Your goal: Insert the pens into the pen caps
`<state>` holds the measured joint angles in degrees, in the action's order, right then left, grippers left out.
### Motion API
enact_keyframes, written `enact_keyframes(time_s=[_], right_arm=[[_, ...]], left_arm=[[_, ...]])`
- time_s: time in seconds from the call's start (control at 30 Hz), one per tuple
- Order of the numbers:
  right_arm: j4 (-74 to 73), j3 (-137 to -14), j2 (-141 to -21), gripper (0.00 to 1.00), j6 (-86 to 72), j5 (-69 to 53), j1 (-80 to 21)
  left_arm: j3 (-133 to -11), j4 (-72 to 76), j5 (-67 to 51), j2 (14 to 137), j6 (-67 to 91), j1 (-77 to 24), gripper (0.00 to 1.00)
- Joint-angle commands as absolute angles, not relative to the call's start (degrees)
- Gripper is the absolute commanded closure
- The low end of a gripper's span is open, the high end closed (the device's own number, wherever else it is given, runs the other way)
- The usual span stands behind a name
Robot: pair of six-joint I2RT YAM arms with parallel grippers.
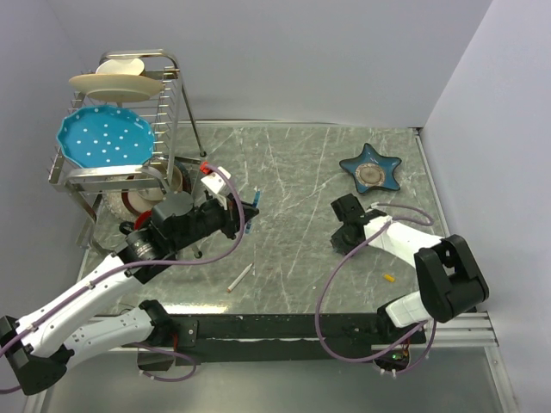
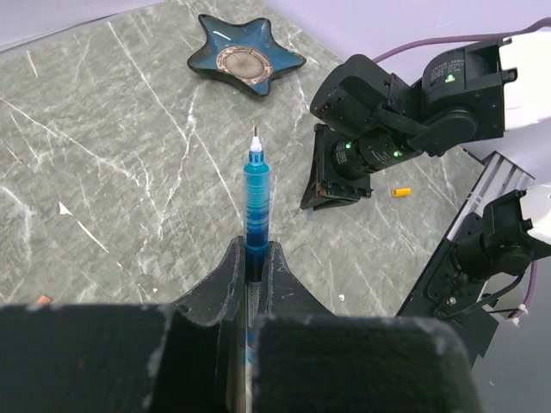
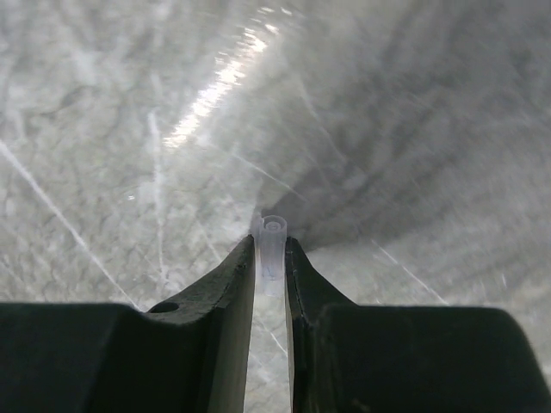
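My left gripper [image 1: 244, 215] is shut on the blue pen [image 2: 256, 202], which sticks out past the fingertips with its tip bare, above the table; the gripper shows in its wrist view [image 2: 254, 258]. My right gripper [image 1: 343, 239] is down at the table, right of centre, and is shut on a small pale translucent pen cap [image 3: 273, 243], whose open end sticks out past the fingertips; the gripper shows in its wrist view [image 3: 269, 251]. A yellow-orange pen cap [image 1: 389, 278] lies on the table near the right arm and also shows in the left wrist view [image 2: 399, 192]. A white pen [image 1: 239, 278] lies near the front edge.
A blue star-shaped dish [image 1: 370, 168] sits at the back right. A wire dish rack [image 1: 120, 163] with plates stands at the back left, close behind the left arm. A black rail [image 1: 284, 327] runs along the table's near edge.
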<state>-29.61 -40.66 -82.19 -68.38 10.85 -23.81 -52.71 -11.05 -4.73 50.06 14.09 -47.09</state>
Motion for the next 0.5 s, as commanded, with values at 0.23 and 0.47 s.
enact_keyframes(time_s=[0.23, 0.47], right_arm=[[-19.6, -36.0, -77.8, 1.0, -51.7, 11.9, -23.5], [-16.1, -31.6, -70.1, 1.0, -46.1, 10.7, -23.6]], left_arm=[[-54.1, -11.9, -8.7, 48.2, 20.7, -47.4, 0.99], [-51.8, -12.2, -11.4, 48.1, 24.2, -47.5, 0.99]])
